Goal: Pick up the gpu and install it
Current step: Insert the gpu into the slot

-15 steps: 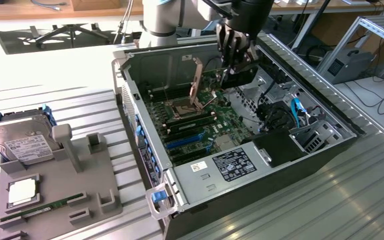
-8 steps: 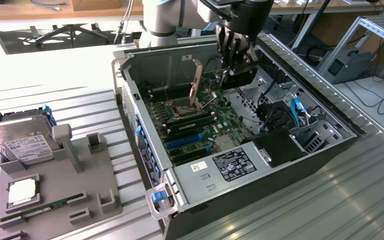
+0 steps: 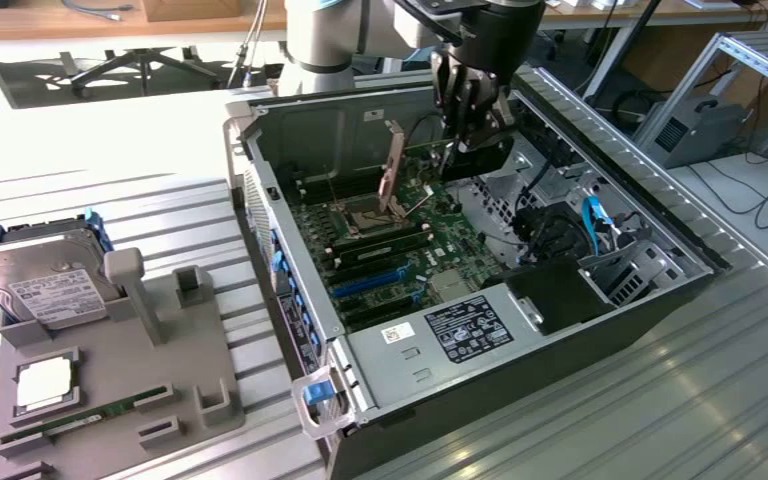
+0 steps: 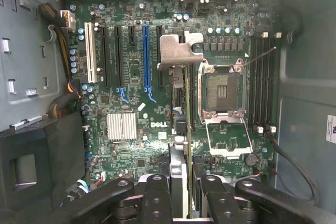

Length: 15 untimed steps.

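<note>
The pick-up is done: the gripper point(image 4: 181, 184) is clamped on the gpu point(image 4: 179, 56), holding it edge-on inside the open computer case point(image 3: 337, 130), above the motherboard point(image 4: 131, 98) and beside the blue slot point(image 4: 146, 56). It does not look seated yet. The case lies on a slatted metal table point(image 3: 651, 400) near a grey tray point(image 3: 157, 390) with a hard drive point(image 3: 44, 285). Desks and a chair point(image 3: 131, 60) stand behind.

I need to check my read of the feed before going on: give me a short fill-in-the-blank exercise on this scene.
The gripper has its jaws shut on the thin dark gpu card, whose end bracket is ____ metal.
The card hangs above the green ____ inside the open metal computer case.
The silver hard drive with the white label stands ____ the case.
Missing: silver; motherboard; outside.
</note>
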### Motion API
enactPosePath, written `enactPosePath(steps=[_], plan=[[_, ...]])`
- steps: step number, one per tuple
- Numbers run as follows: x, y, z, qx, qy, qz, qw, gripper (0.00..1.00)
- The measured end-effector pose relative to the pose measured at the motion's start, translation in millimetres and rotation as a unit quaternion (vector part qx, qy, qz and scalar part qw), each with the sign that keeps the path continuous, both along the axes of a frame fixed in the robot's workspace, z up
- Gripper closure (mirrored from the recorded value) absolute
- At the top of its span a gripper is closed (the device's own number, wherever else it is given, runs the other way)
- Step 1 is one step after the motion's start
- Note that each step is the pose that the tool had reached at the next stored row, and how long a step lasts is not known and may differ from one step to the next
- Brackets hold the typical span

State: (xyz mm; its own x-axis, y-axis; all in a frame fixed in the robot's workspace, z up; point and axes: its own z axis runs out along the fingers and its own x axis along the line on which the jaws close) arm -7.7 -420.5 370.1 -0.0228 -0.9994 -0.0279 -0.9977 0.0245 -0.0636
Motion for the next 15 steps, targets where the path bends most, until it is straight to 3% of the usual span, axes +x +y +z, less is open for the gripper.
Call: enactPosePath(steps=[15], plan=[[0.0, -0.1, -4.4, 0.0000, 0.0000, 0.000, 1.0000, 0.73]])
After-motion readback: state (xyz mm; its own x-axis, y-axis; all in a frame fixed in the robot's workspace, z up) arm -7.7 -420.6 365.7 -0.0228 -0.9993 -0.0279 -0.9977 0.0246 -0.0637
